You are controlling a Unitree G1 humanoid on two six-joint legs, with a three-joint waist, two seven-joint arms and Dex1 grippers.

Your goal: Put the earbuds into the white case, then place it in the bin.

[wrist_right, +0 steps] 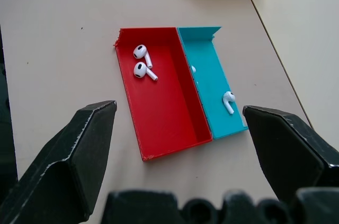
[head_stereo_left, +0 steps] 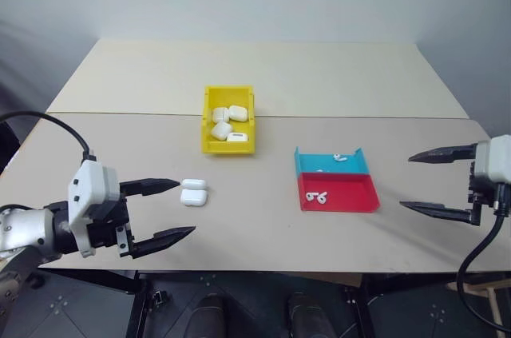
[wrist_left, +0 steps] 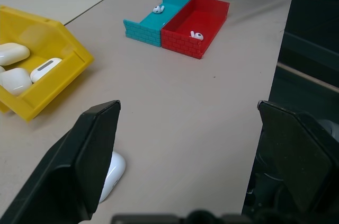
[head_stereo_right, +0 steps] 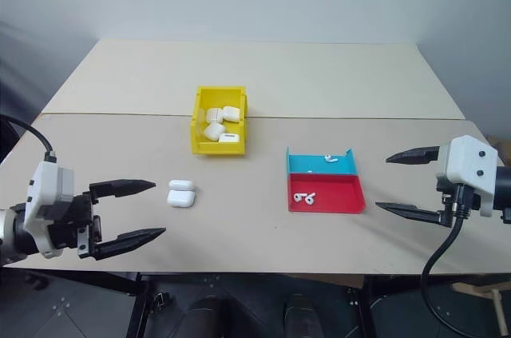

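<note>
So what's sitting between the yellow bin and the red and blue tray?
Nothing: in the left eye view only bare table separates the yellow bin from the red and blue tray.

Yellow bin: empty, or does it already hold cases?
Not empty. The yellow bin holds four white cases, lying loose against one another.

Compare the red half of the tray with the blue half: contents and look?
The red compartment holds two earbuds lying close together at one end; the blue compartment holds one plainly visible earbud, with a second small white item by the dividing wall, too small to identify. Red looks wider than blue. Both are low-walled, joined side by side, on the table.
</note>
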